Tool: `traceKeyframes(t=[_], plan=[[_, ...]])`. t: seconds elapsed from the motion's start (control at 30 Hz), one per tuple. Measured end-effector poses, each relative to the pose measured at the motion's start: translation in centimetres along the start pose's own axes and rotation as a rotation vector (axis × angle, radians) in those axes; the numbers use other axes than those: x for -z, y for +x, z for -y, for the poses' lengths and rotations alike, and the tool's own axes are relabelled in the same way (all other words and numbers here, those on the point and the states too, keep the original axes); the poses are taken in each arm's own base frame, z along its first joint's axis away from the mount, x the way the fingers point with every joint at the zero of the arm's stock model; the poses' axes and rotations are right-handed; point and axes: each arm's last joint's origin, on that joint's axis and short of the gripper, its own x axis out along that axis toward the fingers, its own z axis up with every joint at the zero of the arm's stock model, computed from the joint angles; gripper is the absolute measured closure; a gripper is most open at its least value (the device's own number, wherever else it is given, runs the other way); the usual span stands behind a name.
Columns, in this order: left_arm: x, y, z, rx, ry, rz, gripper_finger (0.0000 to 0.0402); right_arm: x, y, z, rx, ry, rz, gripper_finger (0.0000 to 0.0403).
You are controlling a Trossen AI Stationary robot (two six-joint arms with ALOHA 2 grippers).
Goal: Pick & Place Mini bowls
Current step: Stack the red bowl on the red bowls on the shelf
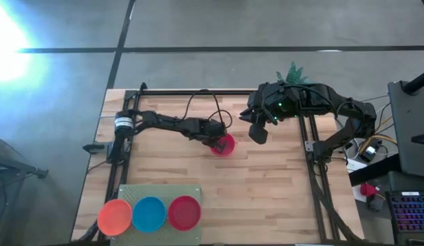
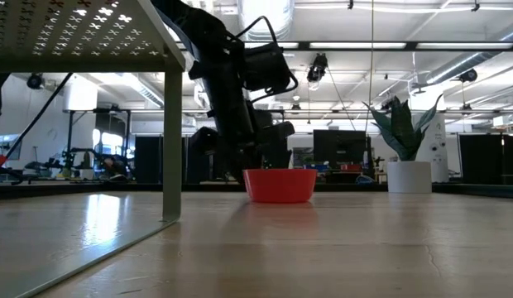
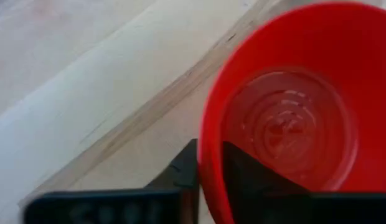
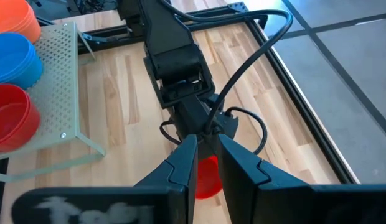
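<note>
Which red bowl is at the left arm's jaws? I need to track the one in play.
The lone red bowl mid-table, its rim between the left gripper's jaws. The other red bowl sits on the perforated rack beside blue and orange ones.

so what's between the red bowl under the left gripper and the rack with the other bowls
Only bare wooden table separates the red bowl from the rack, seen in the high view.

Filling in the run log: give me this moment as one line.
left gripper: fingers astride rim of small red plastic bowl, mid-table | right gripper: hovering beside, empty | perforated green stand: orange, blue, red bowl stacks
</note>
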Motion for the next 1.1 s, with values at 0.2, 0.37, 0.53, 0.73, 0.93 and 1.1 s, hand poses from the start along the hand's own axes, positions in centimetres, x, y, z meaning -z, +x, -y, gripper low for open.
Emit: traceKeyframes(t=[0.2, 0.37, 0.53, 0.73, 0.93, 1.1], plan=[[-0.3, -0.4, -0.2, 0.009, 0.029, 0.01, 0.0397, 0.0, 0.0, 0.0, 0.0, 0.0, 0.0, 0.0346], [-0.5, -2.5, -0.6, 0.021, 0.068, -0.008, 0.0399, 0.0, 0.0, 0.0, 0.0, 0.0, 0.0, 0.0346], [-0.8, -7.0, -1.3, 0.049, 0.15, 0.011, 0.04, 0.0, 0.0, 0.0, 0.0, 0.0, 0.0, 0.0346], [-0.3, -13.9, -3.0, 0.126, 0.264, 0.036, 0.0401, 0.0, 0.0, 0.0, 0.001, 0.0, -0.001, 0.0346], [1.5, -19.7, -4.8, 0.186, 0.318, 0.037, 0.0401, 0.0, 0.0, 0.0, 0.001, 0.0, 0.0, 0.0346], [3.5, -23.1, -5.4, 0.29, 0.423, 0.029, 0.0401, 0.0, 0.0, 0.0, -0.005, 0.0, -0.001, 0.0346]])
